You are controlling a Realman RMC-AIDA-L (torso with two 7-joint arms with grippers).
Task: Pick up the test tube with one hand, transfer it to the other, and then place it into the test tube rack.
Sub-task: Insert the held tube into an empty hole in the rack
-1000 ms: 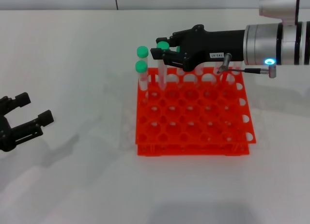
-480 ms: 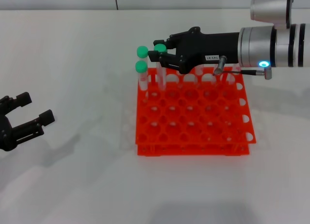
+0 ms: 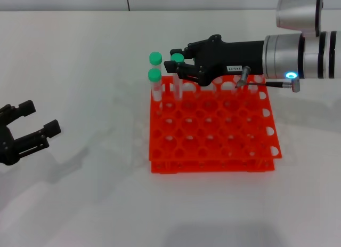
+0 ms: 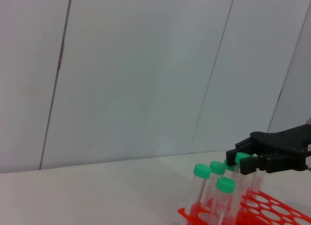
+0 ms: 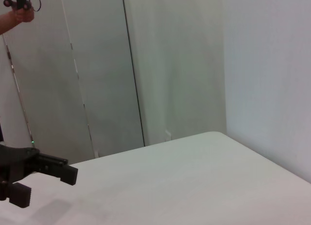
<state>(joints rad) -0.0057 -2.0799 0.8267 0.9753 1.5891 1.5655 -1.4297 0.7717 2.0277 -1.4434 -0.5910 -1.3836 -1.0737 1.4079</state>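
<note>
**Over the rack's far row**

Nearest, well left of the test tube rack (image 3: 213,124), the left gripper (image 3: 32,130) rests with fingers apart. Farther, over the rack's far-left corner, the right gripper (image 3: 178,65) is clamped on the test tube (image 3: 177,71), upright beside two other capped tubes (image 3: 155,76).

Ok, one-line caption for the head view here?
Right gripper holds a green-capped test tube over the orange rack's far-left corner beside two seated tubes; left gripper waits open.
</note>
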